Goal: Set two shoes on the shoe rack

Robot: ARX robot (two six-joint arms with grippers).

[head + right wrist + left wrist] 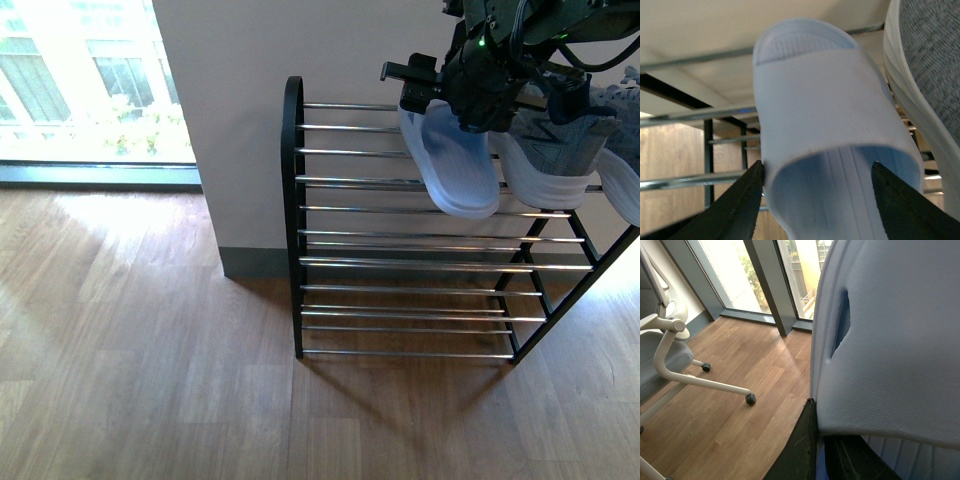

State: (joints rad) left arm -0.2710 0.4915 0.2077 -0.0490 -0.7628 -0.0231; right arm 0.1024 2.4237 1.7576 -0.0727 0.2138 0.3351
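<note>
A pale blue slide slipper (452, 160) lies toe towards the wall over the upper rods of the shoe rack (292, 200), next to a grey knit sneaker (562, 150) on the same tier. One dark arm hangs over the slipper's toe end. My left gripper (822, 455) is shut on the edge of a second slipper, and that slipper's strap (890, 340) fills that view. My right gripper (817, 200) stands open, one black finger (737, 205) on each side of the slipper (825, 125), which lies on the chrome rods (690, 117). The sneaker (930, 70) sits beside it.
The rack stands against a white wall (240, 120) on a wooden floor (150, 380). A second white-soled sneaker (622, 190) shows at the far right edge. A white office chair (670, 355) on castors stands by the window (80, 80).
</note>
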